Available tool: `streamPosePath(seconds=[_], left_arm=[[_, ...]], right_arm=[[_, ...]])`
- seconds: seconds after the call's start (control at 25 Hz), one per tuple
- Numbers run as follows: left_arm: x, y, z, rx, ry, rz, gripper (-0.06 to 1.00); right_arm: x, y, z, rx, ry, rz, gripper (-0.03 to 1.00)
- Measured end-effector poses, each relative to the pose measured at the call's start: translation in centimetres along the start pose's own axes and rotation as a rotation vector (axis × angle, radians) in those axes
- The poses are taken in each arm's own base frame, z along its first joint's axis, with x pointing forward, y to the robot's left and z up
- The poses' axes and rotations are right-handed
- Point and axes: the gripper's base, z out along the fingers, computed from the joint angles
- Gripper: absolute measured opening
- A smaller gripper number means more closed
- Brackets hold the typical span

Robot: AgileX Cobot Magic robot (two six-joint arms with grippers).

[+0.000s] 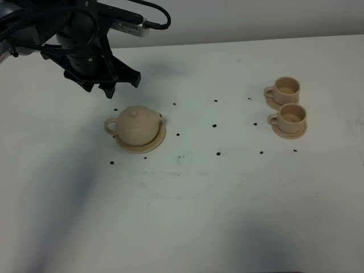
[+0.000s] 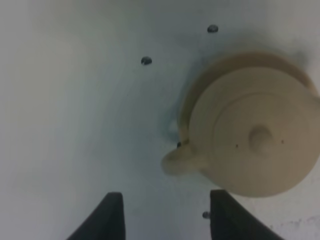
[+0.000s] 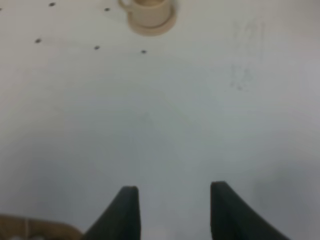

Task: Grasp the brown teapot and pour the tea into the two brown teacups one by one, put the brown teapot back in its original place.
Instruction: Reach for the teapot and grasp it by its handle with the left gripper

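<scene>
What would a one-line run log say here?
left tool open, near round pale tan clay teapot | teapot ungrasped on flat tan saucer | right tool open, empty

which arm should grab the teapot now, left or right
Left. The left pincer hovers open right by the brown teapot; the right pincer, also open, is outside the overhead view and its camera shows only a distant teacup.

Your tea set, all pale tan and upright.
You'll see the brown teapot, lid on, sitting on its wide saucer at left; the far teacup and near teacup stand close together at right, handles leftward.
</scene>
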Motion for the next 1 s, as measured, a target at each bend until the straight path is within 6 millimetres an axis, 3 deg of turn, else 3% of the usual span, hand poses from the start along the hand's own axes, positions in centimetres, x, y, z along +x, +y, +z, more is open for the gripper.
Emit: streamPosePath(seconds=[0.28, 0.56, 0.8, 1.0], left_arm=[[-0.7, -0.8, 1.6, 0.050, -0.049, 0.123, 0.42], [-1.0, -2.1, 1.5, 0.182, -0.124, 0.376, 0.42], [0.5, -2.8, 1.3, 0.303, -0.015, 0.710, 0.42], [1.2, -2.9, 1.1, 0.339, 0.044, 0.770, 0.42]], right_arm=[[1.3, 0.4, -1.8, 0.045, -0.153, -0.005, 0.33], [1.8, 0.5, -2.4, 0.051, -0.211, -0.014, 0.33], [1.7, 0.6, -2.5, 0.047, -0.222, -0.009, 0.33], [1.7, 0.6, -2.5, 0.047, -0.224, -0.009, 0.33]])
